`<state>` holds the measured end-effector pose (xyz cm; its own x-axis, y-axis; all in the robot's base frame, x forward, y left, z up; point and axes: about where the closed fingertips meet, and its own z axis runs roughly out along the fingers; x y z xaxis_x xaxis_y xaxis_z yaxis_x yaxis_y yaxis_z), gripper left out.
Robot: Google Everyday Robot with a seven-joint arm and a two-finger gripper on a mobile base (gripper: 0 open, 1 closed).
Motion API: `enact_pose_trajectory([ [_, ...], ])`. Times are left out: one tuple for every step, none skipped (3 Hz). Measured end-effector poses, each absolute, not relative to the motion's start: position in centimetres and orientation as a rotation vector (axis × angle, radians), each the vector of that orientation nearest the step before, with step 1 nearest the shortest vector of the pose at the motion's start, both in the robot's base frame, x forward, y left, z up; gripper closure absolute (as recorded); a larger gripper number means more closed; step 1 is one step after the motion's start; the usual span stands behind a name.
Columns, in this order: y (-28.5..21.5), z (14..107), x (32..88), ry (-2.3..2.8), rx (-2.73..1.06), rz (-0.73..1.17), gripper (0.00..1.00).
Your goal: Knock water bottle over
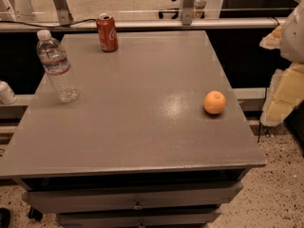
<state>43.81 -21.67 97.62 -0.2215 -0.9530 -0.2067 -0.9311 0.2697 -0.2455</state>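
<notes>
The water bottle [57,65] is clear ribbed plastic with 1 white cap and a pale label tinged red. The soda can [107,33] is red with white script. The orange [214,102] is bright orange. The table [142,132] is plain grey (floor [280,194] speckled). The gripper [281,96], cream-yellow, sits beyond the table's right edge.

Grey table [142,141], drawers beneath, carrying three items. Orange [214,102] near the right edge; water bottle [57,66] upright, far left of the orange; red soda can [107,32] upright, back-left of the orange. Gripper [284,96] off the table, right of the orange.
</notes>
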Motion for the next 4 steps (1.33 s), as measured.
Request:
enact_pose_trajectory([
  [-21.7, 97.6, 43.8, 2.232, -1.724, -0.098, 0.00],
  [-20.9, 97.5, 44.2, 2.221, -1.710, -0.042, 0.00],
  [-17.8, 97.1, 45.9, 2.168, -1.687, 0.066, 0.00],
  [-12.7, 97.0, 48.7, 2.064, -1.645, 0.228, 0.00],
])
